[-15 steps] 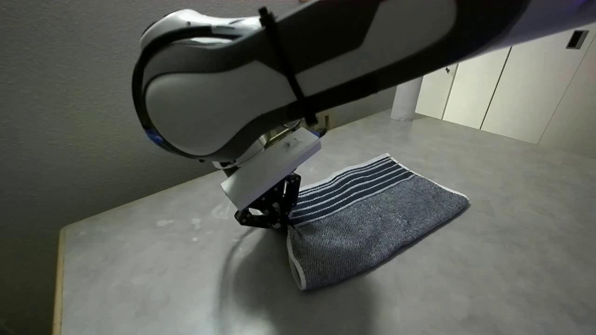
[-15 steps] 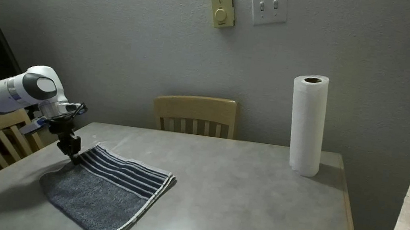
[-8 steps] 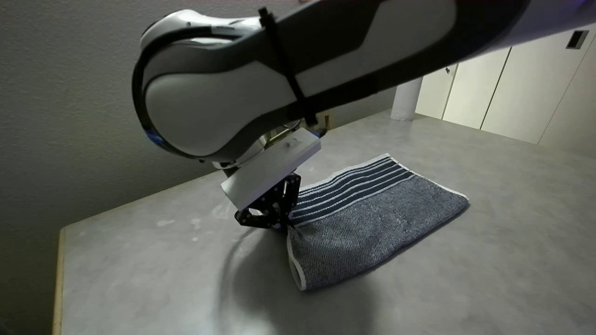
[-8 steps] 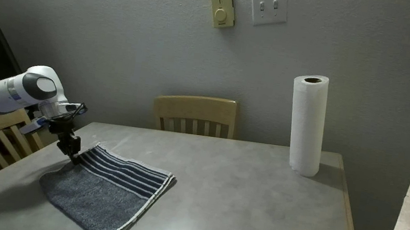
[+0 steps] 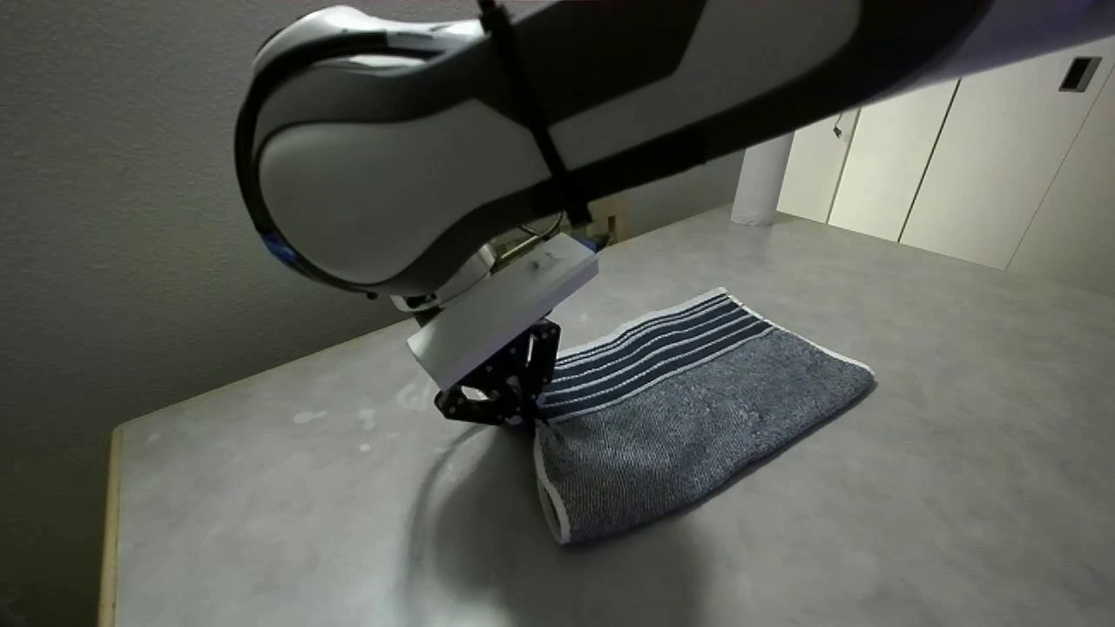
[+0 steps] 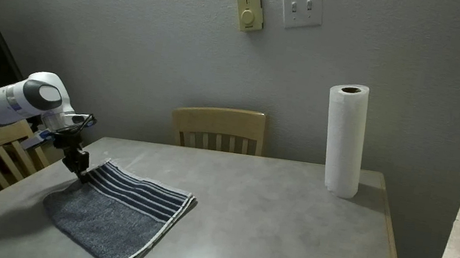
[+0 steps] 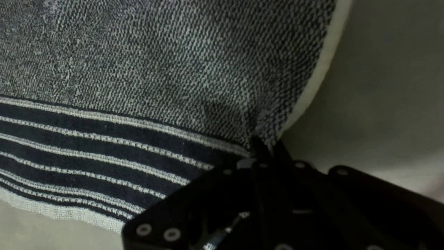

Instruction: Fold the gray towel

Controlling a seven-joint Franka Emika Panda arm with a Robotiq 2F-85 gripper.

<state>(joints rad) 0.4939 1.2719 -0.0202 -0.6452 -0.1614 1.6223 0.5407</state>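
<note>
Claw (image 7: pixel 269 143) pinches a bunched edge of the gray towel (image 6: pixel 116 218), lying at lower left in an exterior view, where too shallow a bite could let it slip free, or too low a pull drag it along the table (image 6: pixel 270 224).

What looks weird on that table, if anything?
The gray towel is puckered at one edge where the gripper pinches it, so it isn't lying smooth there. Pale blotches dot the table nearby; spill or stain, I can't tell.
</note>
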